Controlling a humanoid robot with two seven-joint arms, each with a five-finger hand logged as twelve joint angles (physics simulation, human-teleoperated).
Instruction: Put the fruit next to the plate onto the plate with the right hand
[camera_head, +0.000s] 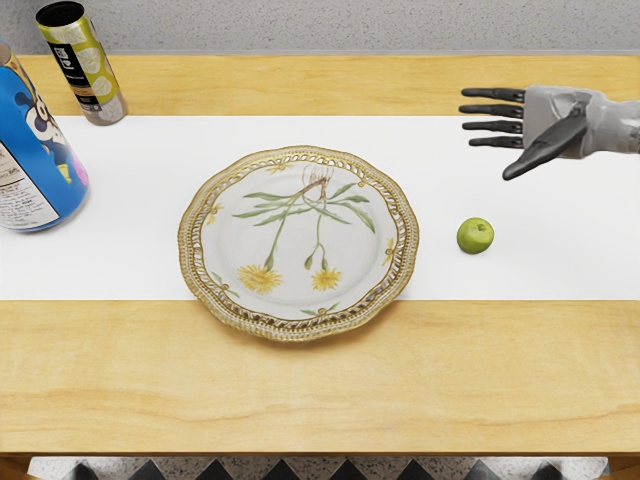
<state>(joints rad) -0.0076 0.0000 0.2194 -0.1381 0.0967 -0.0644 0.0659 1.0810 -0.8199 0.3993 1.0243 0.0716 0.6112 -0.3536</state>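
Note:
A small green apple (476, 235) lies on the white table runner, just right of the plate. The plate (220, 195) is round, with a gold lattice rim and painted yellow flowers, and nothing lies on it. My right hand (505, 130) comes in from the right edge and hovers above and behind the apple, well apart from it. Its fingers (490, 112) are stretched out flat toward the left, thumb angled down, holding nothing. The left arm is out of sight.
A blue printed can (35, 160) stands at the left edge. A yellow-green can (82, 62) stands at the back left on the wooden table (320, 380). The white runner (560, 250) spans the table's width.

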